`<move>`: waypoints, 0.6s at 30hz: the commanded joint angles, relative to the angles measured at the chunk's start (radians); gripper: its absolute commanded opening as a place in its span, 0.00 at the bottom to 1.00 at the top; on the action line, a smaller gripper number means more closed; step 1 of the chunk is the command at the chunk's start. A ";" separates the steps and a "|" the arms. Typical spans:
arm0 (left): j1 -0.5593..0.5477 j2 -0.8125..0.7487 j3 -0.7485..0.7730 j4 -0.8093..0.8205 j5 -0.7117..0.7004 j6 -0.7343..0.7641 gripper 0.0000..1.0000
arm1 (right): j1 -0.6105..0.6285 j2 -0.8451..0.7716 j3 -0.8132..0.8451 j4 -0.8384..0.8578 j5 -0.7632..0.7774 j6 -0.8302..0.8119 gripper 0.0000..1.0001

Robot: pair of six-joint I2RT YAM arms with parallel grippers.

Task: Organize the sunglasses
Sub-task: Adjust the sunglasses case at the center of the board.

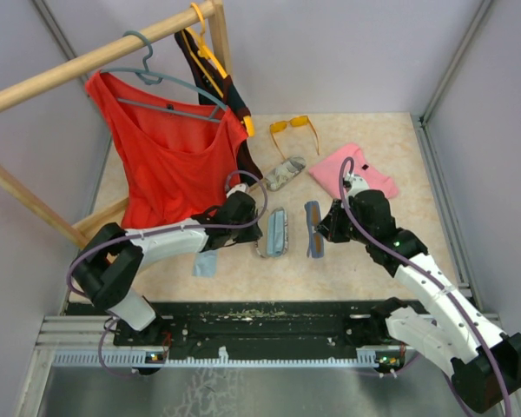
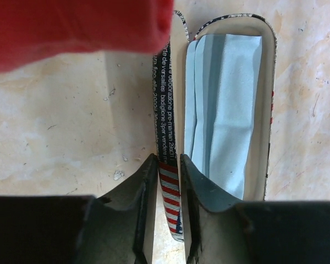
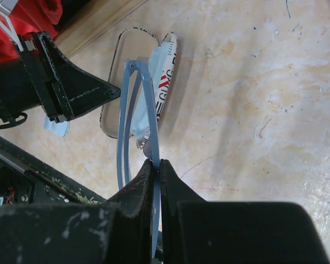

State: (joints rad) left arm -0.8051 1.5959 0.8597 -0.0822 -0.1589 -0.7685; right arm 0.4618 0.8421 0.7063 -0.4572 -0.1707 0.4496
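Right now the step in hand looks like the casing of the slim greyish-lilac sunglasses [image 1: 313,230]. The right hand [image 3: 158,165] is pinched tight on their frame at the middle. It holds them folded, edge-on and clear of the table [image 1: 373,130], just beside the open glasses case [image 2: 268,99]. The left hand [image 2: 166,162] is narrowed on that case's striped lid, one finger on each side of it, which seems to steady the case and hold it open. Inside the case lies a folded light-blue cloth [image 2: 225,110] and nothing else that I can see. To my eye the next move calls for the right hand to swing the pair across and over the tray. It would then have to line them up lengthwise with the tray and lower them flat onto the cloth before letting go. The fit looks close, so a slight twist could catch an arm on the rim. The lid would have to be closed afterwards. The orange-lensed sunglasses [image 1: 300,122] sit untouched at the far side of the table, well apart from both hands. A second patterned case [image 1: 285,172] lies between them and the open one. It is too small in view for me to tell whether it holds anything. Another blue cloth [image 1: 206,263] lies loose near the left arm.
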 commanded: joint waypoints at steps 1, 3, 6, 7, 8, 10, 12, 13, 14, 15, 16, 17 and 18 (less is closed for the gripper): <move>0.004 -0.005 -0.007 0.029 0.000 0.030 0.26 | 0.000 -0.018 0.018 0.041 -0.007 0.006 0.00; 0.004 -0.020 -0.004 0.015 -0.021 0.039 0.22 | 0.000 -0.018 0.015 0.042 -0.009 0.007 0.00; 0.004 -0.048 -0.005 -0.013 -0.046 0.052 0.18 | 0.000 -0.018 0.011 0.046 -0.015 0.010 0.00; 0.003 -0.059 -0.006 -0.024 -0.054 0.056 0.16 | 0.000 -0.019 0.009 0.049 -0.019 0.011 0.00; 0.003 -0.069 -0.007 -0.032 -0.061 0.058 0.14 | 0.001 -0.019 0.007 0.051 -0.021 0.014 0.00; 0.003 -0.094 -0.012 -0.049 -0.073 0.066 0.13 | 0.000 -0.021 0.004 0.058 -0.030 0.020 0.00; 0.002 -0.115 -0.013 -0.073 -0.088 0.073 0.13 | 0.000 -0.021 0.001 0.068 -0.046 0.028 0.00; 0.001 -0.126 -0.013 -0.085 -0.098 0.075 0.12 | 0.000 -0.022 0.001 0.074 -0.058 0.034 0.00; -0.001 -0.138 -0.014 -0.103 -0.109 0.080 0.12 | 0.000 -0.021 -0.002 0.081 -0.071 0.040 0.00; -0.004 -0.150 -0.013 -0.117 -0.123 0.086 0.12 | 0.000 -0.022 -0.004 0.090 -0.083 0.047 0.00; -0.009 -0.161 -0.010 -0.133 -0.141 0.091 0.12 | 0.000 -0.022 -0.006 0.098 -0.093 0.055 0.00; -0.016 -0.171 -0.004 -0.154 -0.171 0.097 0.12 | 0.001 -0.022 -0.010 0.107 -0.108 0.063 0.00; -0.024 -0.177 0.001 -0.179 -0.199 0.103 0.12 | 0.001 -0.021 -0.014 0.116 -0.119 0.071 0.00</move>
State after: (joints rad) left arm -0.8101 1.4719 0.8509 -0.1879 -0.2558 -0.6987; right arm 0.4618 0.8406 0.6949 -0.4343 -0.2256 0.4816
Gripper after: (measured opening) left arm 0.201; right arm 0.036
